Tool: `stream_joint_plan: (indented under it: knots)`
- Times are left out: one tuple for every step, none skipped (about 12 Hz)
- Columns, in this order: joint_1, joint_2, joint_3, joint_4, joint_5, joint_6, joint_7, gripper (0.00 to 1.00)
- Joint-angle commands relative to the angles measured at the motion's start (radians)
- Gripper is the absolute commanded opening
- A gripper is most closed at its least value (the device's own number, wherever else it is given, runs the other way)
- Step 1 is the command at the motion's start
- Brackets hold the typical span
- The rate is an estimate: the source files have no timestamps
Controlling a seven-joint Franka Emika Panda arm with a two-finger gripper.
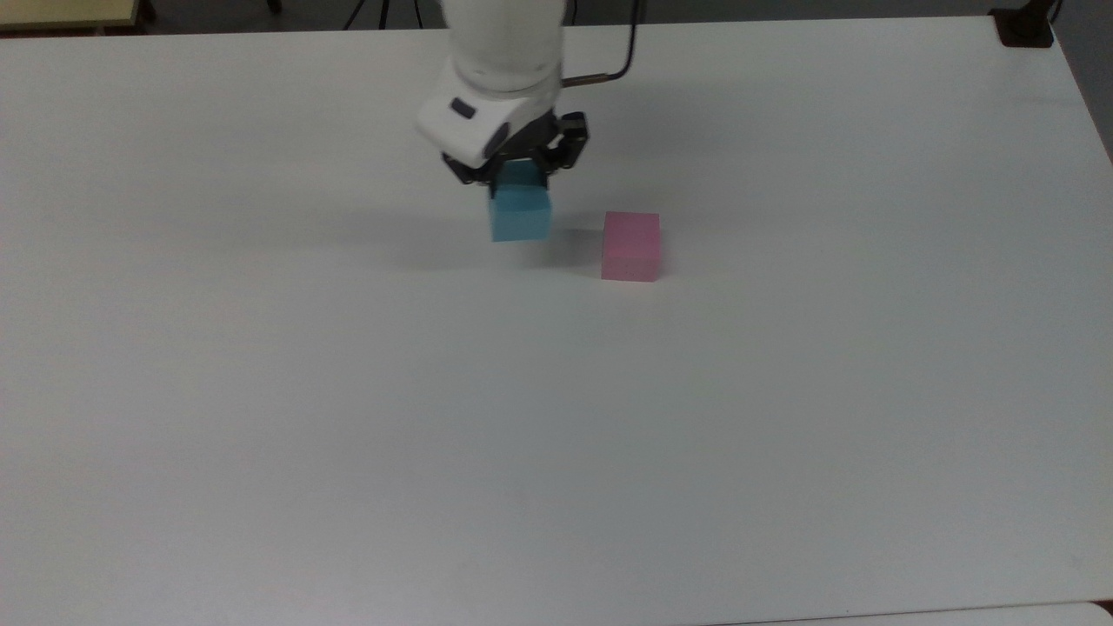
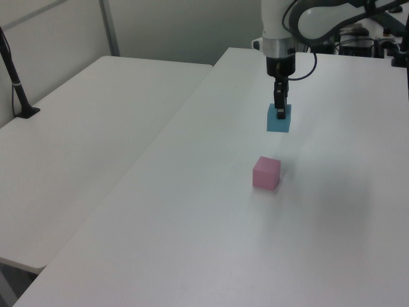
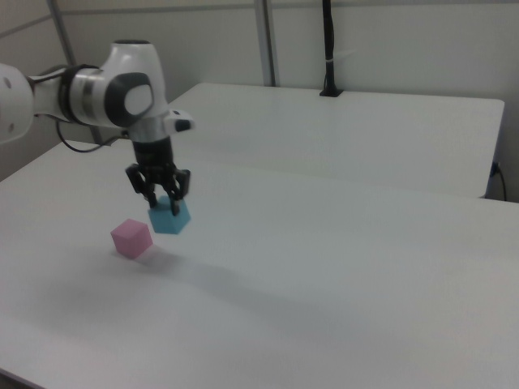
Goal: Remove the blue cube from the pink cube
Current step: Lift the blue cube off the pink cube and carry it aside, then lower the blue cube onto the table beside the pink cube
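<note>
The table [image 1: 348,435] is seen steeply from above in the top view, with the arm entering from the far edge. It is seen obliquely from opposite sides in the left view and right view. The table's middle is shared by all three.

matt blue cube [image 1: 520,214], pink cube [image 1: 630,245] (likewise matt)

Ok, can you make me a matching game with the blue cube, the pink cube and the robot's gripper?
Things:
1. blue cube
2. pink cube
3. gripper
4. table

States:
A. sits alone on the table
B. white, under everything
C. held up in the air
D. shut on a cube

Pairs: 1-C, 2-A, 3-D, 4-B
</note>
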Motion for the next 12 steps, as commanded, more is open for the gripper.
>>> stream_joint_plan:
  knots:
    - [-0.098,-0.007,-0.002,-0.050,-0.042,-0.003,-0.164,0.29]
    - [-0.125,-0.003,-0.002,-0.052,-0.042,0.002,-0.203,0.29]
    - [-0.147,0.008,-0.002,-0.053,-0.042,0.002,-0.243,0.29]
    - [-0.159,0.025,-0.002,-0.053,-0.040,0.006,-0.254,0.29]
    - [-0.165,0.031,-0.002,-0.053,-0.039,0.014,-0.254,0.29]
    - [-0.181,0.054,-0.002,-0.056,-0.033,0.038,-0.255,0.29]
    - [-0.188,0.069,-0.002,-0.065,-0.030,0.074,-0.256,0.30]
    - [-0.192,0.081,-0.002,-0.082,-0.029,0.107,-0.256,0.30]
    - [-0.198,0.089,-0.002,-0.090,-0.029,0.130,-0.256,0.30]
    - [-0.210,0.100,-0.002,-0.095,-0.026,0.161,-0.252,0.30]
    - [-0.210,0.109,-0.002,-0.095,-0.020,0.177,-0.243,0.30]
    - [-0.213,0.109,-0.002,-0.095,-0.004,0.186,-0.240,0.35]
